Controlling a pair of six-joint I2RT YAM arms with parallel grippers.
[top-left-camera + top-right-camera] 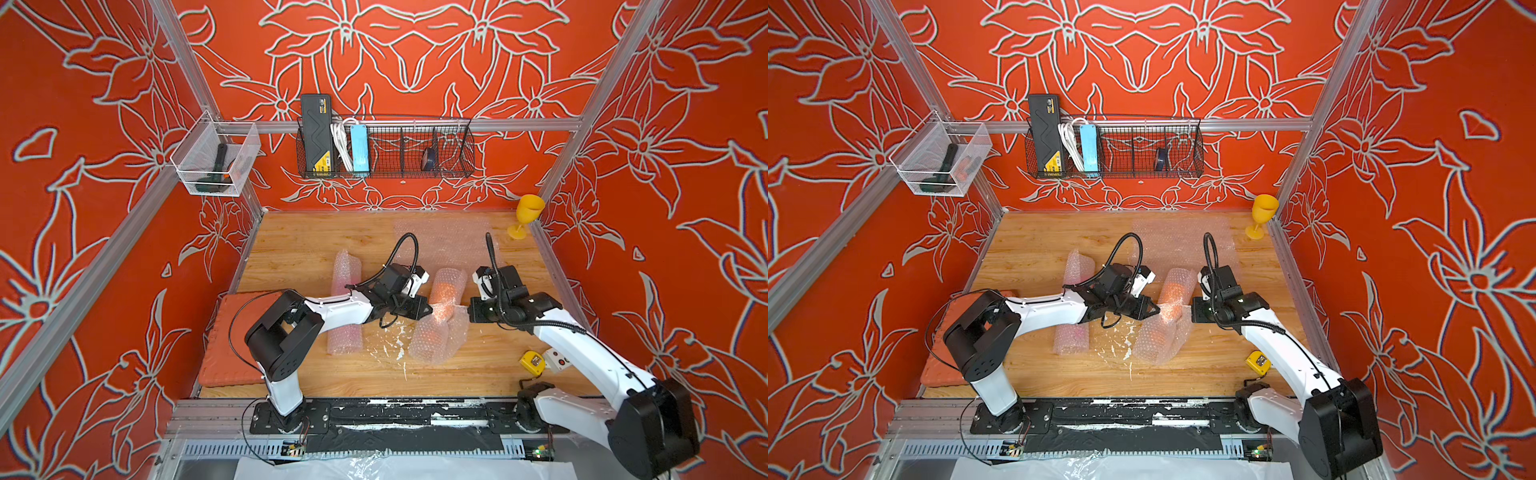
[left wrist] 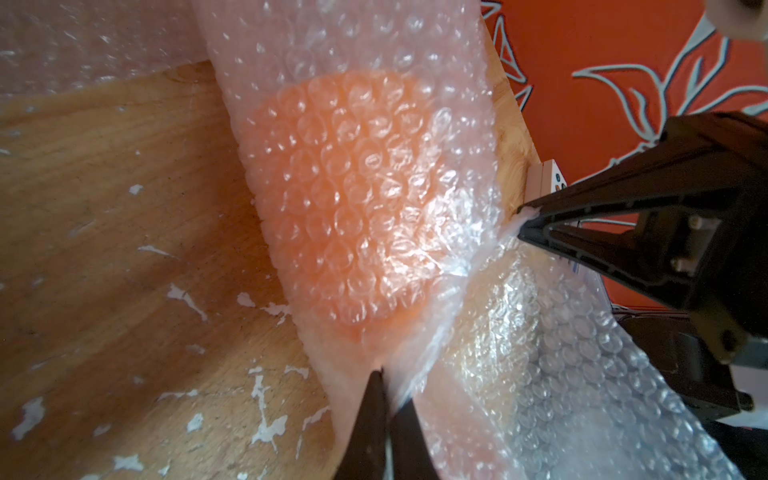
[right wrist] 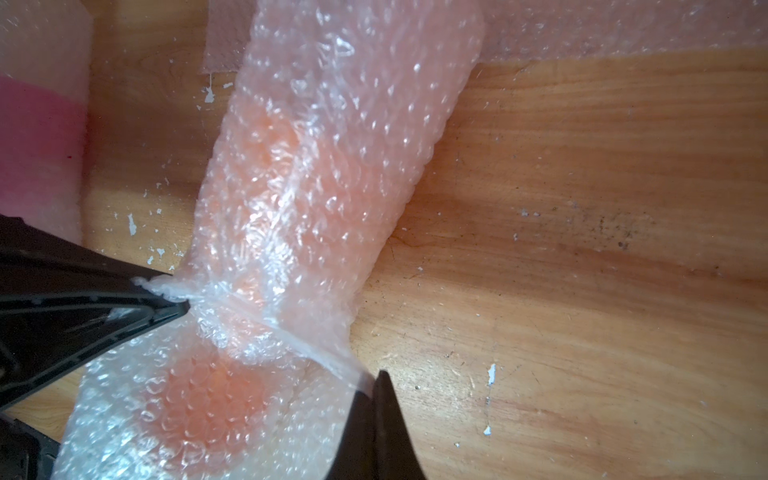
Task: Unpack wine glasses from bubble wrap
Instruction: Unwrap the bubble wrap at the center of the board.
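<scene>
The bubble wrap roll (image 1: 441,332) with the orange goblet (image 2: 353,199) inside is lying in the middle of the desk (image 1: 299,249), between the two arms. The left fingers (image 1: 422,309) are pinching one edge of the wrap, closed tight. The right fingers (image 2: 623,187) are pinching the opposite edge the same way. The yellow goblet (image 1: 528,210) is standing unwrapped at the far right corner.

White arms (image 1: 336,307) with black joints (image 1: 282,332) and looping black cables (image 1: 410,235)
</scene>
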